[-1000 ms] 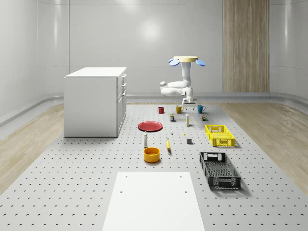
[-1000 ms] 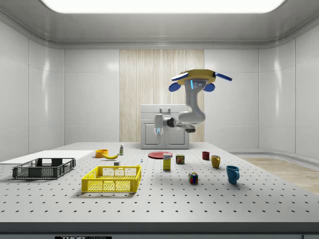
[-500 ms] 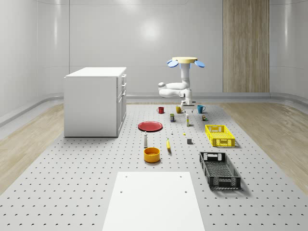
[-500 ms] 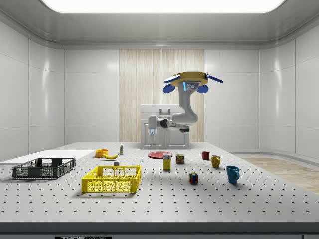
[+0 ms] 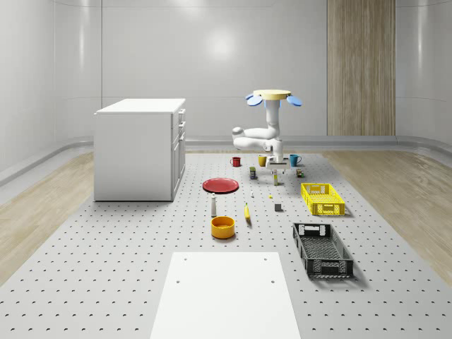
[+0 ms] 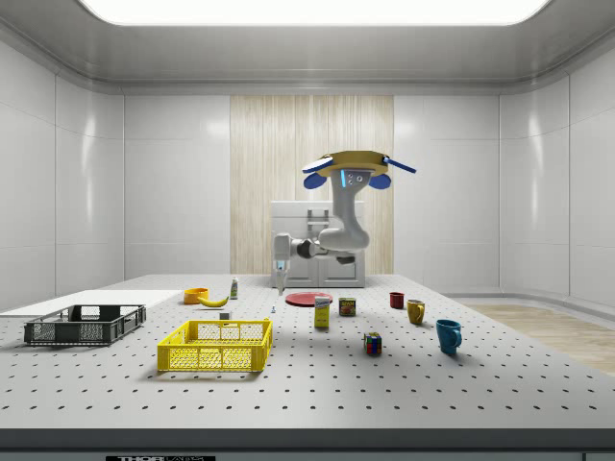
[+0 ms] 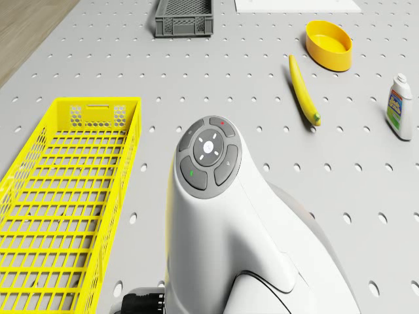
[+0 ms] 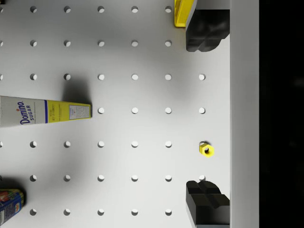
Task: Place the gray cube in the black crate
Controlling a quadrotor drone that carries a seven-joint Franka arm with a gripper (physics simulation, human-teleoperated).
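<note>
Drone: I see the drone (image 5: 274,95) hovering over the far part of the bench (image 5: 106,282), to the right of the white cabinet (image 5: 139,148).
Arm: the white arm (image 7: 216,216) bends down from the drone and points at the bench.
Jaws: they are wide apart and hold nothing. In the wrist view I see the two black fingertips (image 8: 207,31) with bare bench between them.
Under the jaws: a sugar box (image 8: 45,111) stands upright and a tiny yellow nut (image 8: 206,149) sits by it. The jaws hang above them and touch neither.
Gray cube: the gray cube (image 5: 278,207) sits on the bench, between the banana (image 5: 247,212) on its left and the yellow crate (image 5: 323,198) on its right. It is nearer to me than the sugar box and apart from the jaws.
Black crate: the black crate (image 5: 323,248) stands on the near right of the bench, just nearer than the yellow crate. The cube is not in it.
Other things: I see a red plate (image 5: 220,185), an orange bowl (image 5: 222,227) and a small white bottle (image 5: 213,205) left of the banana.
Far row: a red mug (image 5: 236,161), a yellow mug (image 5: 262,160) and a blue mug (image 5: 294,159) stand at the far end, near the drone.
Near end: a white sheet (image 5: 226,293) lies flat on the bench.
</note>
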